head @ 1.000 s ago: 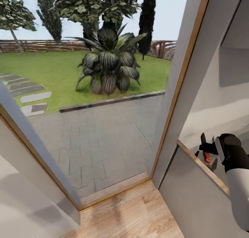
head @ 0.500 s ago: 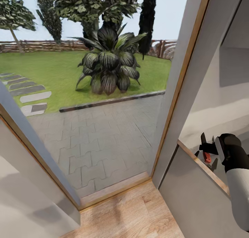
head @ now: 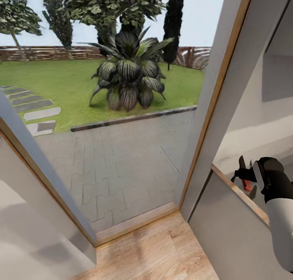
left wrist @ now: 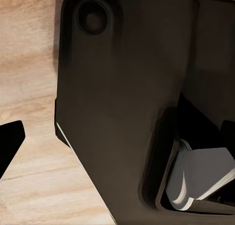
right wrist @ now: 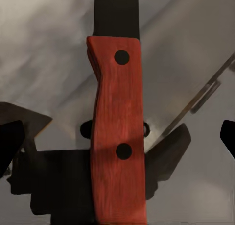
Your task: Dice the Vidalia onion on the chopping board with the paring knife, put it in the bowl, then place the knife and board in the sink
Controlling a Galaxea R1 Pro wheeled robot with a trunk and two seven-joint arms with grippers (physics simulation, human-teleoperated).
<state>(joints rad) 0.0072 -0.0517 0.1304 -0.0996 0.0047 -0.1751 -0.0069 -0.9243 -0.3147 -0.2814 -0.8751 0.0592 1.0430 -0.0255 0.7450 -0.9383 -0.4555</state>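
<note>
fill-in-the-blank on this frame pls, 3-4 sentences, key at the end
1. The right gripper is open over the paring knife, whose handle is coloured ____.
2. The knife handle carries ____ dark rivets.
3. Through the glass, a big leafy plant stands on the ____.
4. The floor at the base of the window is made of ____.

Missing words: red-orange; two; grass; wood

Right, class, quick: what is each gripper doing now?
Left gripper: cannot be told; its wrist view shows dark robot body over wood floor.
Right gripper: open over the knife, red handle between its fingers.
</note>
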